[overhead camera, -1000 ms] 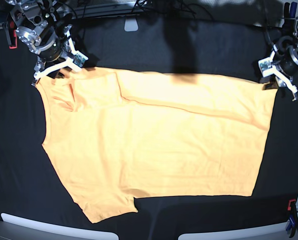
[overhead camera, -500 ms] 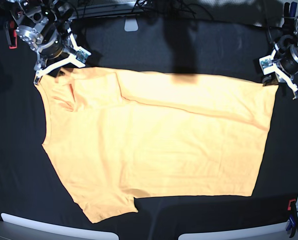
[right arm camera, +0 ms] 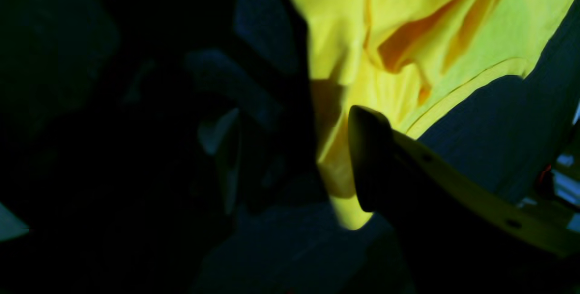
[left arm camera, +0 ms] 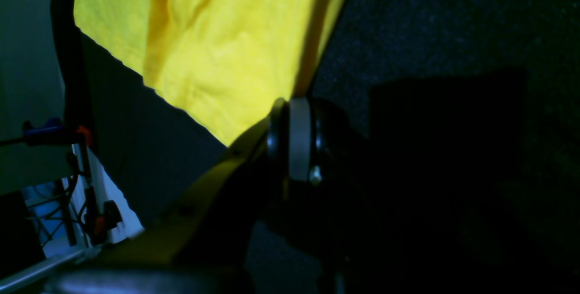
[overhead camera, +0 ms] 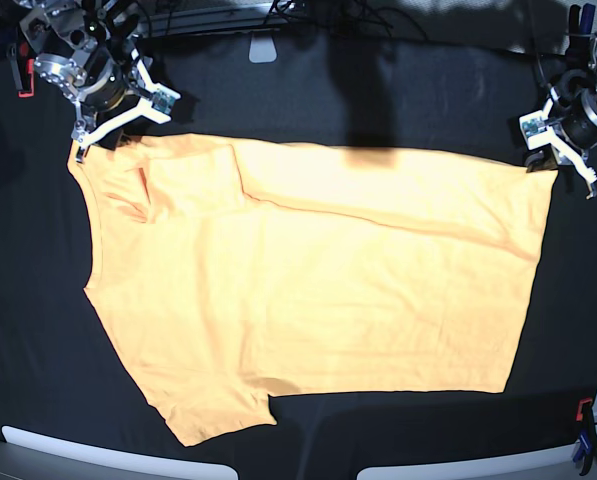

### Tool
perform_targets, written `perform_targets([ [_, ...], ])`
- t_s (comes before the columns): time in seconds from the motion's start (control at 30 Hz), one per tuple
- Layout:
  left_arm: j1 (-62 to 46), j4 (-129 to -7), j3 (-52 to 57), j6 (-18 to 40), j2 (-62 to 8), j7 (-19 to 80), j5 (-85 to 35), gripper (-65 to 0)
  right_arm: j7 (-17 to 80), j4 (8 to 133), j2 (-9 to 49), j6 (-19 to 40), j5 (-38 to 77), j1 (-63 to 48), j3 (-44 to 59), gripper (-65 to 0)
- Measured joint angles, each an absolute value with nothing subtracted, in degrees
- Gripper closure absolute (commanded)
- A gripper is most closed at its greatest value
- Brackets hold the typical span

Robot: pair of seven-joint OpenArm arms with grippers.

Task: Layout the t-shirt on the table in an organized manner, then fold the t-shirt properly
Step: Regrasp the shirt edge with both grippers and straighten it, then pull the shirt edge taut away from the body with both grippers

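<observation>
The pale yellow-orange t-shirt point(overhead camera: 308, 280) lies spread flat on the black table point(overhead camera: 398, 100), collar end to the left, hem to the right, one sleeve at the bottom left. My right gripper point(overhead camera: 83, 140) is at the shirt's top left shoulder corner, and in the right wrist view point(right arm camera: 333, 167) it is part open around that folded corner of the shirt point(right arm camera: 408, 22). My left gripper point(overhead camera: 550, 162) is at the top right hem corner, and in the left wrist view point(left arm camera: 294, 103) it is shut on the shirt's edge point(left arm camera: 217, 49). No dark marks show.
A red clamp point(overhead camera: 22, 68) sits at the table's far left edge and a red and blue clamp point(overhead camera: 583, 425) at the front right. A white tab point(overhead camera: 263, 48) and cables lie at the back. White strips point(overhead camera: 98, 455) line the front edge.
My right gripper has moved slightly back. My left gripper has shifted very slightly back.
</observation>
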State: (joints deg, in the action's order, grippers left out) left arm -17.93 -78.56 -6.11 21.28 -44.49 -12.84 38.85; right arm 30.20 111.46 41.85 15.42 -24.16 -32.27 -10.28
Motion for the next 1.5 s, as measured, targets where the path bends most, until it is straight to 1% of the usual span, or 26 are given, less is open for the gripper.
perform_targets([
  [0.27, -17.9, -78.6, -6.1, 21.3, -44.5, -12.8, 38.8, 0.0, 30.5, 107.3, 41.8, 15.2, -26.0, -27.1, -10.3, -36.0],
  [0.3, -17.9, -78.6, -6.1, 21.3, -44.5, -12.7, 38.8, 0.0, 30.5, 107.3, 41.7, 15.2, -26.0, -26.8, -10.3, -35.7],
  [0.33, -17.9, -78.6, -6.1, 21.3, -44.5, -12.7, 38.8, 0.0, 30.5, 107.3, 41.8, 15.2, -26.0, -26.6, -10.3, -33.6],
  [0.43, -17.9, -78.6, -6.1, 21.3, -44.5, -12.7, 38.8, 0.0, 30.8, 107.3, 41.8, 15.2, -26.6, -26.1, -10.3, -21.9],
  [0.47, -17.9, -78.6, -6.1, 21.3, -44.5, -12.7, 38.8, 0.0, 30.9, 107.3, 41.8, 15.2, -26.6, -26.0, -10.3, -16.8],
  [0.53, -17.9, -78.6, -6.1, 21.3, -44.5, -12.7, 38.8, 0.0, 30.9, 107.2, 41.7, 15.2, -26.6, -26.0, -10.3, -4.1],
  [0.57, -18.0, -78.6, -6.1, 21.3, -44.5, -12.7, 38.8, 0.0, 31.0, 107.2, 41.7, 15.2, -26.6, -26.1, -10.3, 0.0],
  [0.73, -20.2, -79.1, -6.1, 20.8, -45.4, -13.0, 38.8, 0.0, 33.5, 107.3, 42.3, 15.2, -26.6, -27.0, -10.3, 0.0],
  [0.9, -26.2, -81.6, -6.1, 20.6, -50.0, -13.5, 36.7, 0.0, 33.0, 110.0, 47.1, 15.1, -26.2, -33.5, -10.3, 0.0],
  [1.03, -30.9, -83.4, -6.1, 21.0, -53.6, -13.1, 31.8, 0.0, 33.9, 113.3, 50.4, 11.3, -25.8, -39.9, -10.3, 0.0],
  [1.23, -37.3, -86.6, -6.0, 20.1, -55.6, -12.0, 31.9, 0.0, 39.4, 117.7, 50.8, 10.5, -26.0, -47.0, -10.3, 0.0],
  [1.4, -42.4, -88.8, -5.9, 19.9, -57.5, -11.8, 31.9, 0.0, 40.4, 119.0, 50.8, 10.0, -30.2, -52.2, -10.3, 0.0],
  [1.5, -44.4, -89.3, -5.8, 19.9, -58.1, -11.4, 31.9, 0.0, 40.3, 119.0, 50.8, 7.2, -32.0, -55.4, -10.3, 0.0],
])
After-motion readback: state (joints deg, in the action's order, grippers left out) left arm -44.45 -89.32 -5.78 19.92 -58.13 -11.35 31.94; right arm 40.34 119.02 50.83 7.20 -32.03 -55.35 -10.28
